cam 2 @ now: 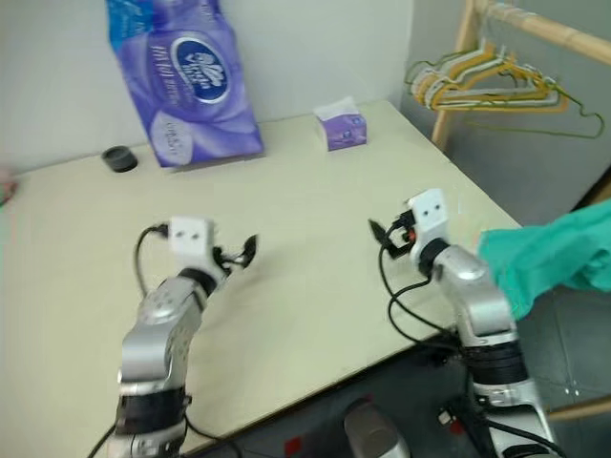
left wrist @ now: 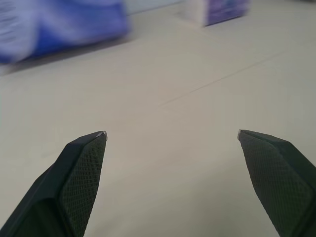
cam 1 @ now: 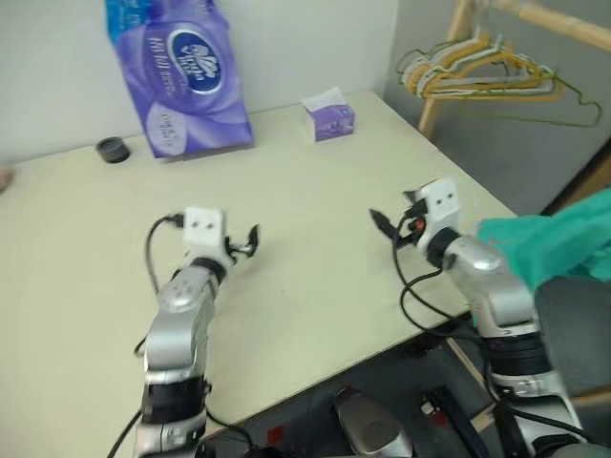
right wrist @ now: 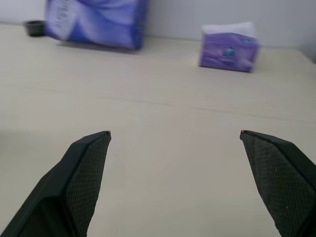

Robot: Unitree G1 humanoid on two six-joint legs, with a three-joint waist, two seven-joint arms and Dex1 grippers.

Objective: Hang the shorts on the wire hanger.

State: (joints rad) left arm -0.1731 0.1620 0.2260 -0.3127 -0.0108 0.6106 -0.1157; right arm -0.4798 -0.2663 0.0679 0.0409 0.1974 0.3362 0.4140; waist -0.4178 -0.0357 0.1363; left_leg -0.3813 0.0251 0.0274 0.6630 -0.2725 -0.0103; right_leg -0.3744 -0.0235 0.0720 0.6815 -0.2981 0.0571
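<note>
The teal-green shorts [cam 1: 549, 243] lie bunched off the table's right edge, just right of my right forearm. A thin dark green wire hanger [cam 1: 565, 121] hangs on the wooden rack [cam 1: 549, 21] at the back right, its lower wire showing below a bunch of yellow and green hangers [cam 1: 477, 72]. My left gripper [cam 1: 250, 239] hovers low over the middle of the cream table [cam 1: 305, 181], open and empty. My right gripper [cam 1: 387, 227] hovers near the table's right side, open and empty, pointing towards the back of the table. Bare tabletop lies between the fingertips [left wrist: 94, 148] in both wrist views.
A big purple tissue pack [cam 1: 181, 76] stands at the back of the table. A small purple tissue box [cam 1: 329, 119] sits to its right and a black round cap [cam 1: 113, 150] to its left. The table's front edge runs just below my forearms.
</note>
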